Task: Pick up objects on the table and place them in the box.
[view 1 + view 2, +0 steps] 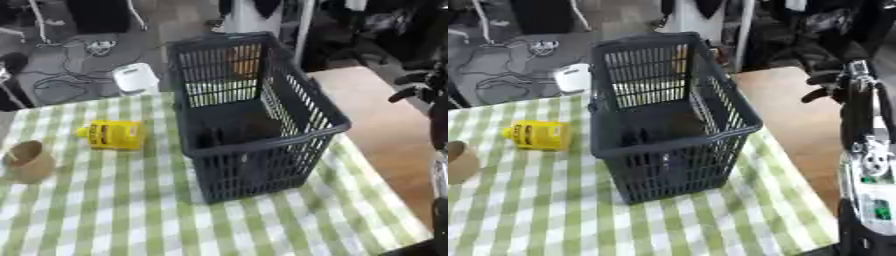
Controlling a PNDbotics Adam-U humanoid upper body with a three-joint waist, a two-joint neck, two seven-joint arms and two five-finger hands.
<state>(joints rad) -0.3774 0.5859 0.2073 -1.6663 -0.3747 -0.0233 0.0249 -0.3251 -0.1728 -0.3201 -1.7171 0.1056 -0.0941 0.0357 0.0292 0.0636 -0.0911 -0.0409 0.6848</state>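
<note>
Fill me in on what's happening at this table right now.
Nothing is being handled at this moment. A dark slatted basket stands on the green checked tablecloth, with something dark lying at its bottom. Left of it lie a yellow container on its side and a brown cup-like thing, both not yet put in. The robot's right hand is raised off to the right, beyond the table, holding nothing. Its left hand is out of view.

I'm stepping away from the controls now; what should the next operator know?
Right robot hand: raised at the right edge, off the cloth, fingers curled, holding nothing. Left robot hand: not in view.
Basket stands mid-table; a dark shape lies inside, unclear what.
Left to do: yellow bottle lying left of the basket, brown roll at the left edge, white object at the far edge.
</note>
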